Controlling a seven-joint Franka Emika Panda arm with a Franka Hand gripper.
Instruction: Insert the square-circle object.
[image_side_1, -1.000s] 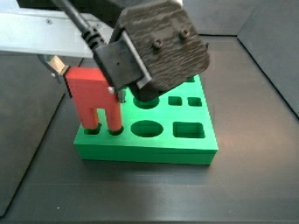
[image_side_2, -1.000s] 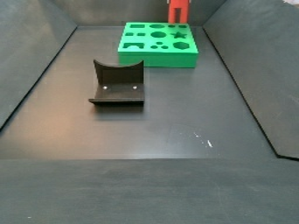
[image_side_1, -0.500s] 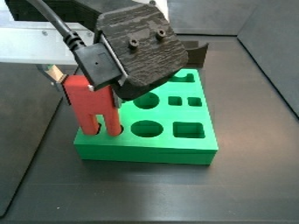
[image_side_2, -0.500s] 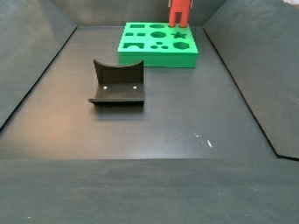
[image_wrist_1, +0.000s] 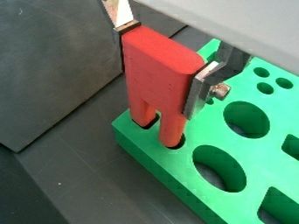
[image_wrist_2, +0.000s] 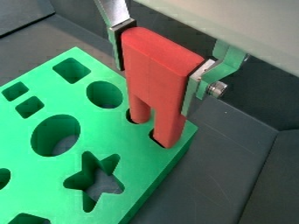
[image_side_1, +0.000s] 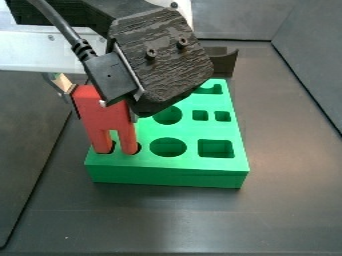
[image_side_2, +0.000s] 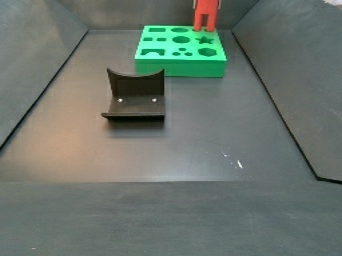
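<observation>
Your green board (image_wrist_2: 70, 140) takes the red two-pronged piece's (image_wrist_2: 158, 79) prongs, gripper (image_wrist_2: 163, 66) clamped on it; that piece is the square-circle object (image_side_2: 134, 97)

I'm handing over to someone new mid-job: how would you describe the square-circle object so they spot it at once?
Start at the green board at the far end of the floor, where the gripper holds the red piece. That red piece is the square-circle object. Its lower end has two prongs; it is red, not green.
</observation>
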